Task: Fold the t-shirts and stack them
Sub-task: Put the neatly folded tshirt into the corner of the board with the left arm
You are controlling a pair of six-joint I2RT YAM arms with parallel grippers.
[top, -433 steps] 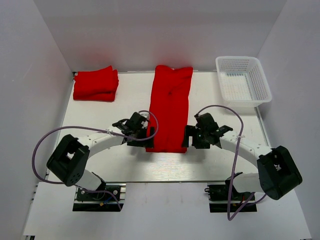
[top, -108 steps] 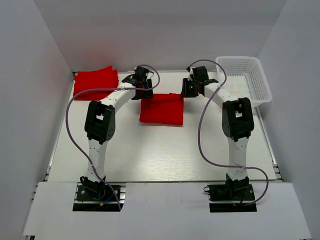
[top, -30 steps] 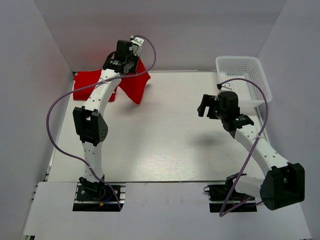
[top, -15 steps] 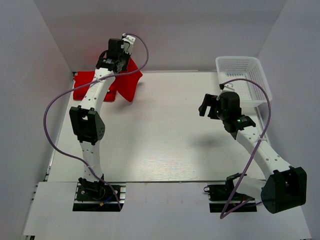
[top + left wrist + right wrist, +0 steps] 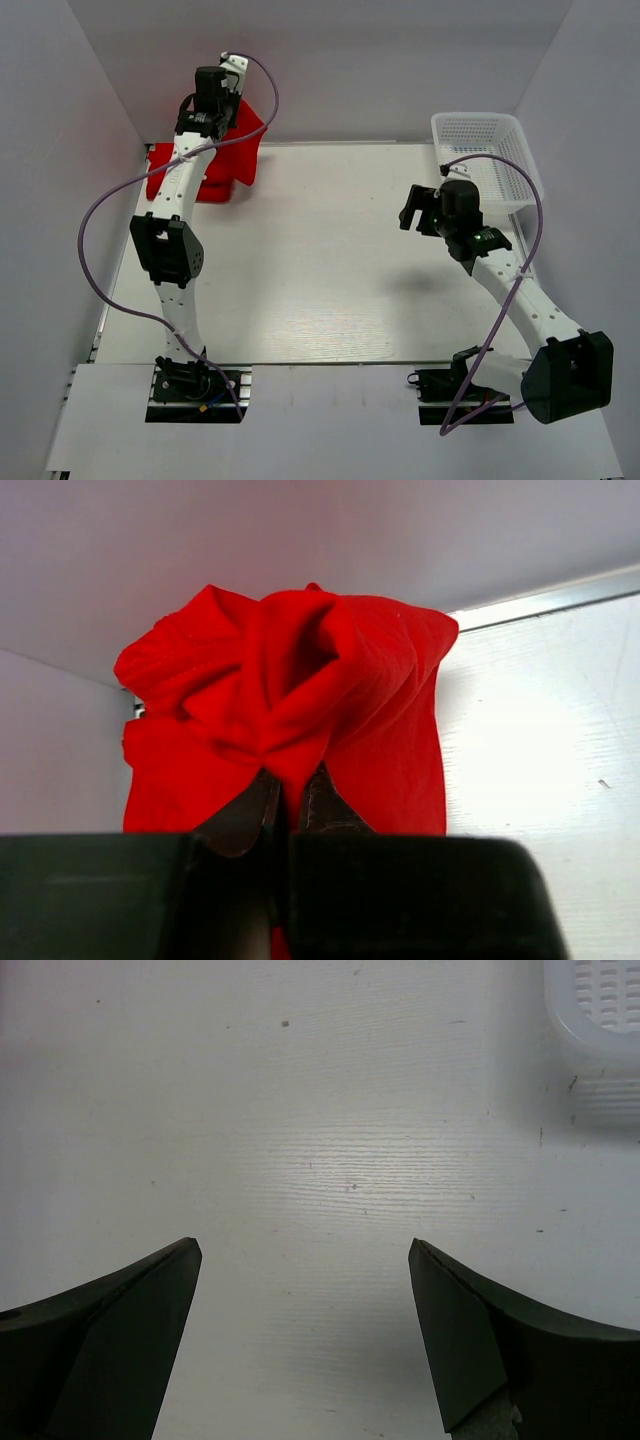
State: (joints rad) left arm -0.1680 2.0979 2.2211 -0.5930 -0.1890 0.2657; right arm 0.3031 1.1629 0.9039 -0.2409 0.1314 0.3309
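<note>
Left gripper, upper left of the overhead view, is clamped on a bunched edge of the carried t-shirt. The shirt hangs clear of the table, just above and right of the folded t-shirt lying in the far-left corner. The wrist view shows red cloth pinched between the jaws. Right gripper, right of centre, has its jaws spread wide with nothing in them, over bare tabletop near the white basket. Progress: folding looks done for both. What's left is setting the carried one on top of the other and letting go. No other shirts in view.
</note>
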